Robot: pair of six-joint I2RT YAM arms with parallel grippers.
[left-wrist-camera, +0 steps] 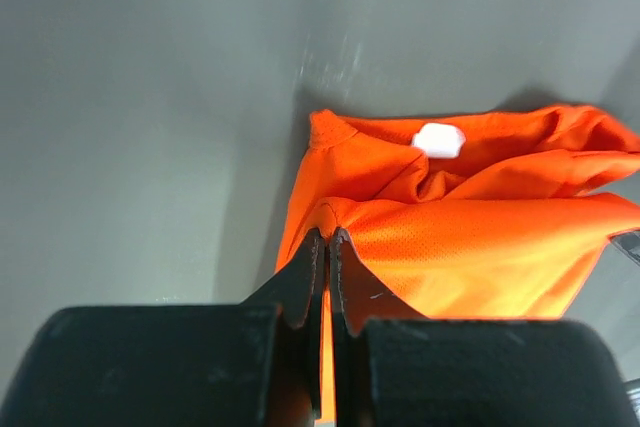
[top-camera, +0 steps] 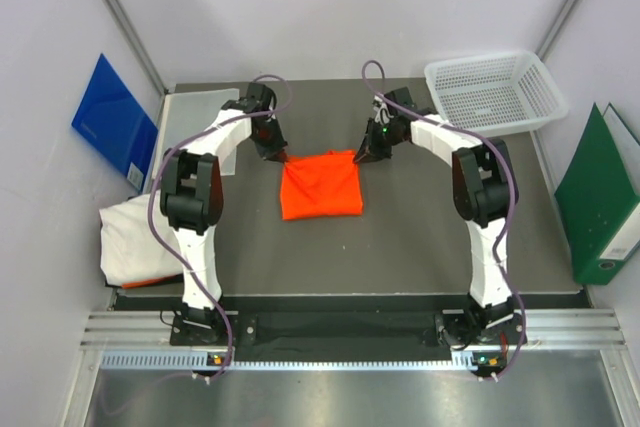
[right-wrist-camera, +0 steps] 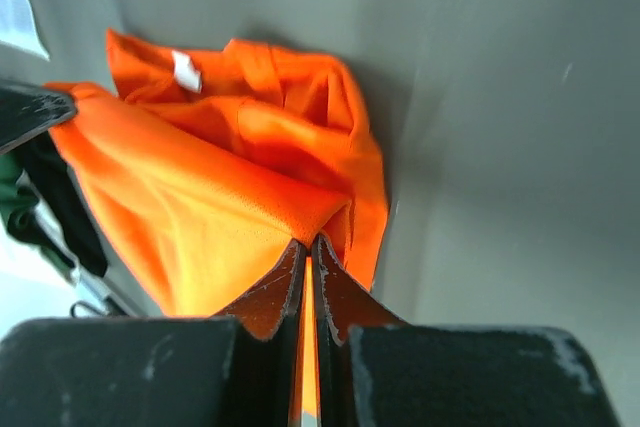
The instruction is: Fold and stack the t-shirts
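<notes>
At the far right, white mesh basket (top-camera: 495, 92), orange t-shirt (top-camera: 320, 187) mid-table

Bright, even light; a soft shadow edges the orange t-shirt (left-wrist-camera: 480, 247).

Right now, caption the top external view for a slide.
Left hand and right hand pinch far corners of the orange t-shirt; white t-shirt folded at left.

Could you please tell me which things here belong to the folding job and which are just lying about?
Job: orange t-shirt, pinched by left gripper and right gripper; white t-shirt at the left edge.
Lying about: mesh basket, blue folder, green binder, clear sheet.
</notes>
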